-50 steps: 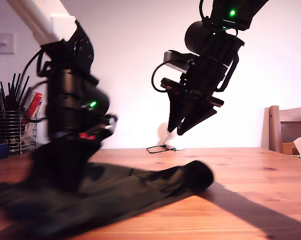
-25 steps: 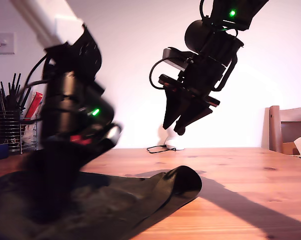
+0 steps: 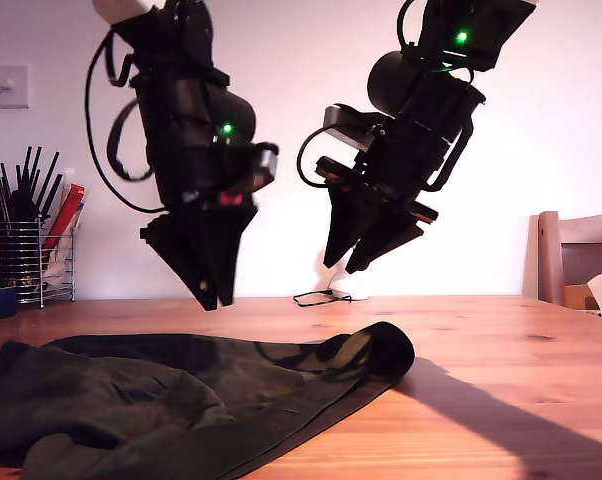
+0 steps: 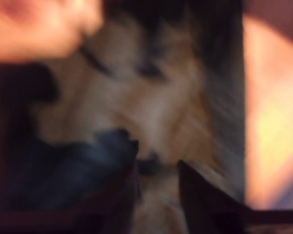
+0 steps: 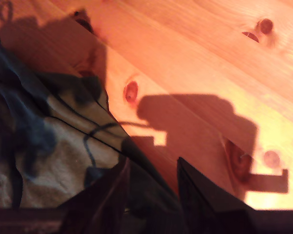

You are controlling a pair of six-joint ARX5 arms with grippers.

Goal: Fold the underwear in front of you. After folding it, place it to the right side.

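Raised off the table, my first gripper (image 3: 213,298) hangs tips-down on the exterior view's left. You can see a narrow gap between its fingers (image 4: 129,195) in the first wrist view, with nothing clamped in it. That view is too smeared to make out more than dark cloth and tan patches below.

My second gripper (image 3: 343,265) hangs in the air further toward the exterior view's right, tilted, with its tips pointing down toward the exterior view's left. Its fingers (image 5: 195,195) are also a little apart and hold nothing.

The underwear (image 3: 181,400) lies flat and crumpled on the wooden table (image 3: 501,350), clear of both grippers. It sits directly under my first gripper and spreads out to the exterior view's left edge. Its rolled, raised end toward the exterior view's right is below my second gripper.

In the second wrist view, you see the underwear (image 5: 49,156) reaching under the fingers of my second gripper, its seams showing. Bare table (image 5: 195,63) with knots and the arm's shadow takes up the rest.

A wire holder of utensils (image 3: 21,260) stands at the exterior view's far left. A chair back (image 3: 581,250) shows at its right edge. A black cable (image 3: 321,297) lies on the table at the back by the wall.
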